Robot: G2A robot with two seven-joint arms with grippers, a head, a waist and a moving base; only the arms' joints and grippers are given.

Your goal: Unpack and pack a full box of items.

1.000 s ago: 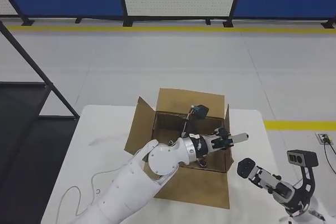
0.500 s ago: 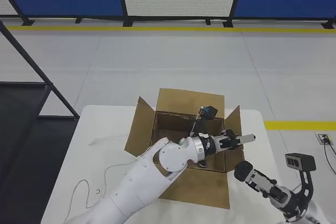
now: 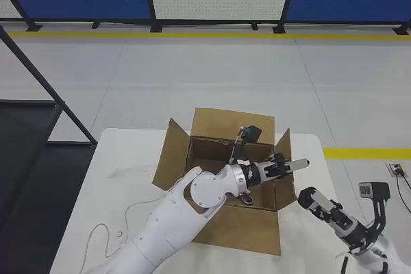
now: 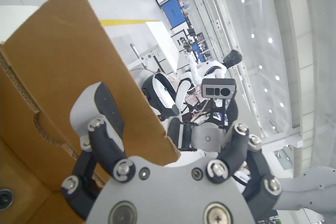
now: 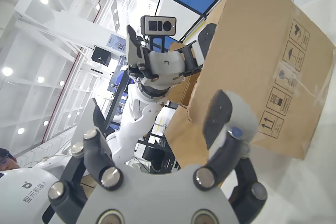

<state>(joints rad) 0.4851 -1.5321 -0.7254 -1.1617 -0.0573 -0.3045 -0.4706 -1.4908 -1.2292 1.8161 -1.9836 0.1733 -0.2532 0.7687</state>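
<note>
Open cardboard box (image 3: 236,231) mid-desk (image 3: 123,179), both grippers released.
Lower right of frame: right gripper (image 3: 307,199), fingers spread, near the box corner, not touching. Centre: box with flaps out. Left gripper (image 3: 288,165) released, fingers astride the frame-right flap (image 3: 283,145). Small dark item (image 3: 246,199) inside, kind unclear.

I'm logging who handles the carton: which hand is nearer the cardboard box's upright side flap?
Left. The left hand straddles the upright side flap of the cardboard box, one finger on each side. The right hand is outside the box, apart from that flap.
</note>
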